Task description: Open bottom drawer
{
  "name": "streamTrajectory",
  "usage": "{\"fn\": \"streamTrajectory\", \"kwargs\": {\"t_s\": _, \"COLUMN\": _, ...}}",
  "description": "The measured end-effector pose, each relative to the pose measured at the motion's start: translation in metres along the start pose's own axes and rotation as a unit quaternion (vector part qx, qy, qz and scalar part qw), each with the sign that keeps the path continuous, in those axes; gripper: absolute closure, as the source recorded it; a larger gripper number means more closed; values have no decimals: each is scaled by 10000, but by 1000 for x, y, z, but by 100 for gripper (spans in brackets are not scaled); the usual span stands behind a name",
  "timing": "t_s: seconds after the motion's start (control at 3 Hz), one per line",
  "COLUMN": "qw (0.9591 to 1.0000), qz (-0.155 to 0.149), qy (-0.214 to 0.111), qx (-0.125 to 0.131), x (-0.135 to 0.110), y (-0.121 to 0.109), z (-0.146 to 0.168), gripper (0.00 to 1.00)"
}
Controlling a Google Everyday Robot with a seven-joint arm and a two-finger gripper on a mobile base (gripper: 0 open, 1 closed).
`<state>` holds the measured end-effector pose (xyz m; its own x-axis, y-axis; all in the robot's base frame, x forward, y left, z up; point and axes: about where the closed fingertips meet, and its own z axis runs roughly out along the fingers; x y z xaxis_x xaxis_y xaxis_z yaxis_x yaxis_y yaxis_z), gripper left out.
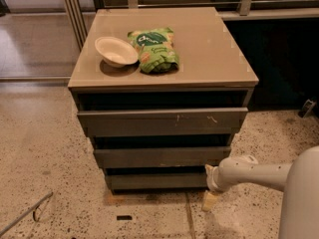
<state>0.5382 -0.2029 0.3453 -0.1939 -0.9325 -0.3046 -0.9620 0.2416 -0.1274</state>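
- Across the middle of the view stands the cabinet (99, 133), with a flat surface (214, 49) on top and three handleless fronts stacked under the surface's front edge.
- Low on the right, my arm (259, 173) reaches in below the surface's front right corner.
- Under the front edge come the top drawer (162, 122), widest and marked with pale scratches, then the plain middle drawer (162, 157), each with a dark gap above it.
- Lowest of all is the bottom drawer (157, 181), just above the speckled floor (45, 148). Its front is plain and the narrowest-looking, and it appears shut or nearly so.
- I judge that front stiff and smooth, so slippery to pinch. The drawer is probably light and free on its runners.
- With no handle, the best hold looks like the top lip inside the dark gap, hooked and drawn straight out. Sliding off that lip is the risk.
- Toward the surface's left edge lies a green bag (153, 49), with a white bowl (115, 50) just beside it and nearer that edge.
- My claw (210, 201) hangs close to the floor, just beside the bottom drawer's right end. It is released, but I cannot tell whether it touches the drawer.
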Motion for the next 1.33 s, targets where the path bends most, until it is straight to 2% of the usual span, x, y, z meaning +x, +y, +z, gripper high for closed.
{"fn": "streamTrajectory", "kwargs": {"t_s": 0.67, "qw": 9976, "qz": 182, "qy": -338, "qx": -568, "x": 13, "y": 19, "z": 74, "gripper": 0}}
{"fn": "streamTrajectory", "kwargs": {"t_s": 1.0, "qw": 9974, "qz": 164, "qy": -356, "qx": -597, "x": 15, "y": 20, "z": 82, "gripper": 0}}
{"fn": "streamTrajectory", "kwargs": {"t_s": 1.33, "qw": 9979, "qz": 116, "qy": -377, "qx": -513, "x": 20, "y": 19, "z": 86, "gripper": 0}}
